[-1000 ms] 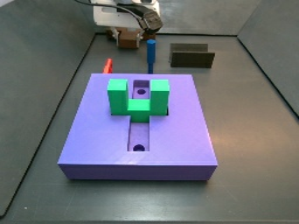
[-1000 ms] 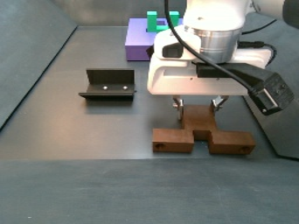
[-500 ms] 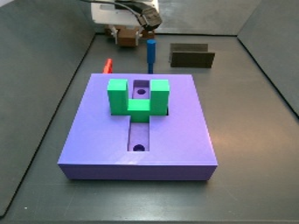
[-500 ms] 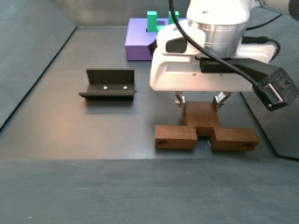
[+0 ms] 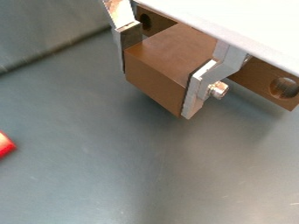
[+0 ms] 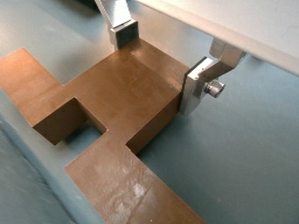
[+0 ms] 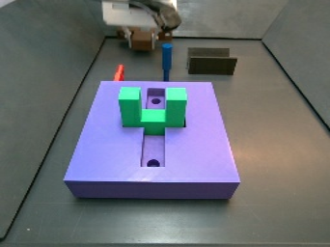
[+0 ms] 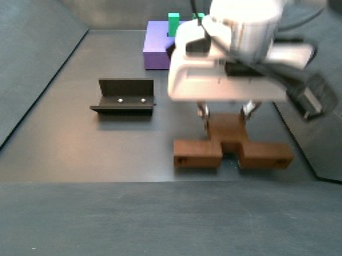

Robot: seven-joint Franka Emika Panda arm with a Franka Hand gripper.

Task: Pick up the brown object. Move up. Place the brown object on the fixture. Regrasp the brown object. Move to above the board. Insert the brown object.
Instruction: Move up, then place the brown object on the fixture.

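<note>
- Wrist views both show the pincer [image 6: 162,59] clamped on the brown object [image 6: 117,96], fingers [image 5: 212,80] pressing its stem.
- Side view: brown object [image 8: 230,146] lies beside the fixture [image 8: 124,97], apart from it.

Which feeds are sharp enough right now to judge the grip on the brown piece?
Both wrist views are crisp: the gripper straddles the brown object, with the fingers sharp. In a side view the arm is motion-smeared above the brown object; the fixture is sharp. The far side view shows it tiny.
</note>
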